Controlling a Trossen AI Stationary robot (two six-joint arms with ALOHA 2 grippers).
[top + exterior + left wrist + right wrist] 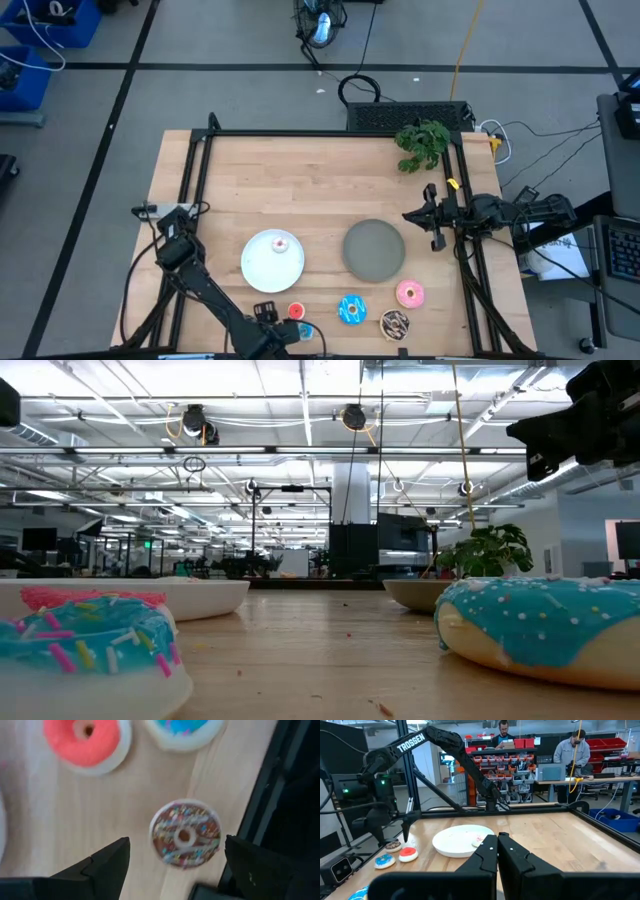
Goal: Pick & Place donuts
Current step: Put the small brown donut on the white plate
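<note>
My left gripper [177, 845] is open and points down near the table's near edge. The tiny brown sprinkled donut [185, 834] lies flat on the table below the gap between its fingers, untouched. Just beyond lie the tiny red donut [87, 740] and the tiny blue donut [185, 727]. In the high view the gripper hides the brown one, beside the red donut [296, 311]. The larger blue [352, 309], pink [410, 293] and brown sprinkled [395, 322] donuts lie toward the near right. A tiny whitish-pink donut [281, 244] lies on the white plate [262, 268]. My right gripper [408, 214] is shut and waits at the right edge.
The grey plate [374, 249] sits right of the white plate, and a green plant [422, 143] stands at the far right corner. A black frame rail [272, 805] runs close beside the brown donut. People work at benches beyond the table [572, 750].
</note>
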